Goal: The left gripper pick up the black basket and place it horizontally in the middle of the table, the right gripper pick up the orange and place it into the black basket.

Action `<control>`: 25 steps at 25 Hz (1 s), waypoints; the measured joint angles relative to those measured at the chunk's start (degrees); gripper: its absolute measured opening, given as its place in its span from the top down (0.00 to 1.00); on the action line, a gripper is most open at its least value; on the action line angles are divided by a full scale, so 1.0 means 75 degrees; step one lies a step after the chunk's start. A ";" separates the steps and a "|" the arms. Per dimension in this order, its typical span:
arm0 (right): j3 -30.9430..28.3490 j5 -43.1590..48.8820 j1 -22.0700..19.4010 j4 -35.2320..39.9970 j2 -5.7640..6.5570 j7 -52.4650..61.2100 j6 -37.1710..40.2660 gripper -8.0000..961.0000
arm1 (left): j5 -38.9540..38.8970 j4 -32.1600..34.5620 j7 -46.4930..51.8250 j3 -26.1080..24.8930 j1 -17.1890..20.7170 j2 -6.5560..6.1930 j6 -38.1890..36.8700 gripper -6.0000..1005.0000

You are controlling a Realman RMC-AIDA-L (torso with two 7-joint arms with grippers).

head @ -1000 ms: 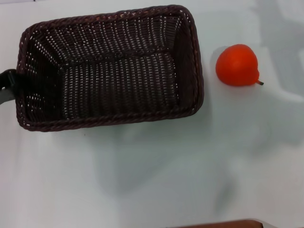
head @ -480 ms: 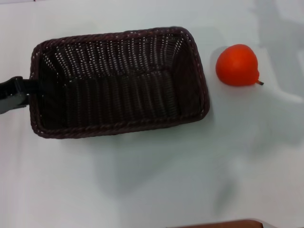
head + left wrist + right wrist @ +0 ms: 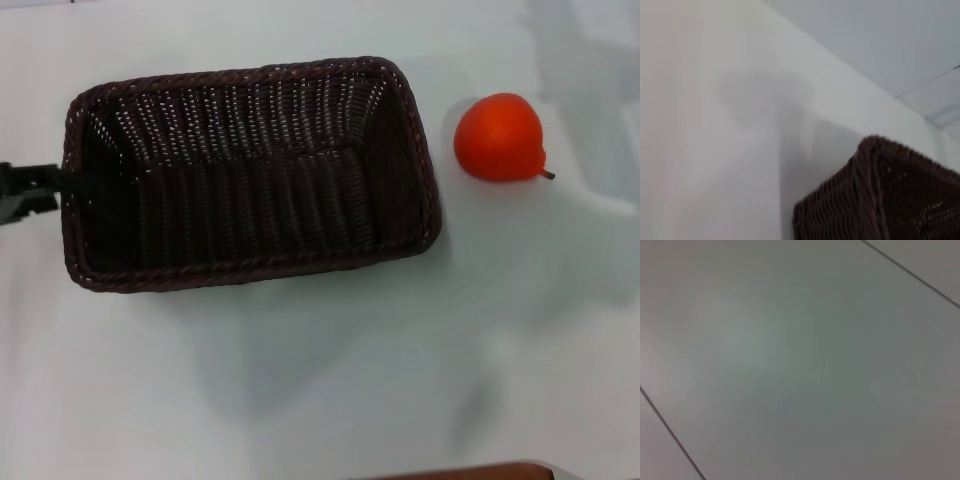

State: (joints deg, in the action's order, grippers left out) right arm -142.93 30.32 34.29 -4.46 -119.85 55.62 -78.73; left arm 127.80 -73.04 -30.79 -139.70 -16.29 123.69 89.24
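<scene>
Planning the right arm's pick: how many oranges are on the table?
1. The orange lies on the table, right of the black basket, apart from it. The basket is empty.

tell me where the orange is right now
In the head view the orange sits on the white table toward the robot's right, just beyond the right end of the black basket, apart from it and not inside.

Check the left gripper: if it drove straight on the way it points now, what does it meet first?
The left gripper sits at the black basket's left short end, pointing right across the table. Straight on, it meets that end wall at once; it looks in contact already. The orange lies apart beyond the far end.
</scene>
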 joint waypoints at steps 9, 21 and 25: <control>0.0354 0.0006 -0.0031 -0.0275 0.0045 0.0173 -0.0034 0.18 | -0.1362 0.0063 -0.0868 -0.1641 -0.0073 -0.0239 0.1282 0.43; 0.3087 0.4104 -0.0352 -0.3220 0.1629 0.2842 0.0959 0.18 | -0.5388 0.2685 -0.6507 -0.3271 0.0021 -0.0005 0.1418 0.36; 0.3017 0.7168 -0.0484 -0.4822 0.1998 0.5125 0.1287 0.18 | -0.6029 0.3661 -0.8035 -0.3234 0.0032 0.0007 0.1556 0.31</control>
State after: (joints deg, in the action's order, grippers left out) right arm -120.30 84.08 30.67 -40.63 -104.87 94.05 -69.07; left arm 82.58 -45.58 -91.05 -163.95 -16.05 123.74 100.92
